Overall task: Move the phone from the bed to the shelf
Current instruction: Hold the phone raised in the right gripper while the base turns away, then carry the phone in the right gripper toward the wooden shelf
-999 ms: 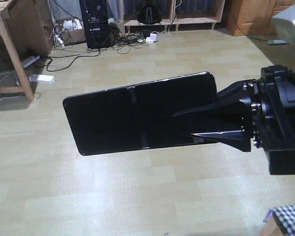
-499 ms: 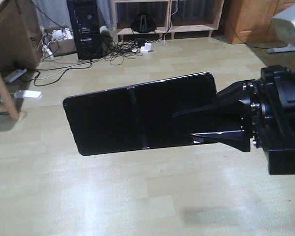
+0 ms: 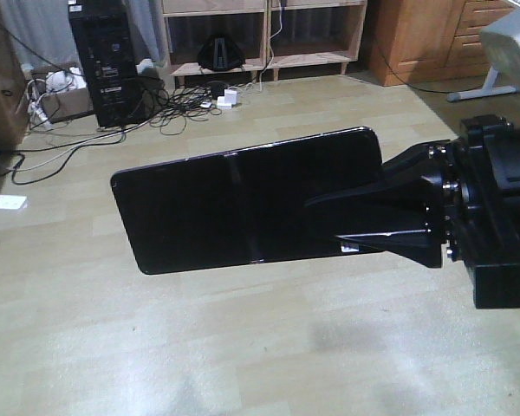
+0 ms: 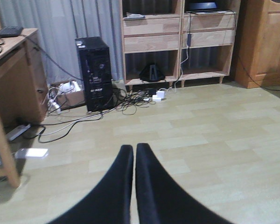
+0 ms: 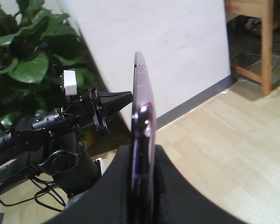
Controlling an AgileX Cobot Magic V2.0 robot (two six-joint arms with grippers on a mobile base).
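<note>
The right gripper [image 3: 347, 221] is clamped on the phone [image 3: 234, 208]. Its matte black, wedge-shaped fingers pinch the slab's right end from both faces, and in the right wrist view they hug its thin edge [image 5: 142, 93] on either side. From that grip the phone's long axis runs out leftward across the scene, so most of its length hangs unsupported in the air over the floor [image 3: 243, 355], touching nothing else. It is a wide, glossy black plate with rounded corners and a vertical crease near its middle. It stands on edge, broad face toward the front camera, and seen edge-on it shows a pinkish metallic rim. The left gripper [image 4: 134, 154] carries nothing, its two tapered black fingers drawn together with only a sliver of gap. It hangs off to one side of the phone's face and well apart from it, so the right arm alone has the load. The floor is pale, faintly shiny laminate plank. At the far side stands the shelf [image 3: 269, 35], a light wooden unit of flat boards and open square bays, which I take to be the goal. It lies well beyond the phone, roughly parallel to the phone's long axis. A black computer tower [image 3: 104, 61] and a tangle of cables [image 3: 182, 100] sit to its left, and an orange-brown cabinet [image 3: 416, 39] to its right.
</note>
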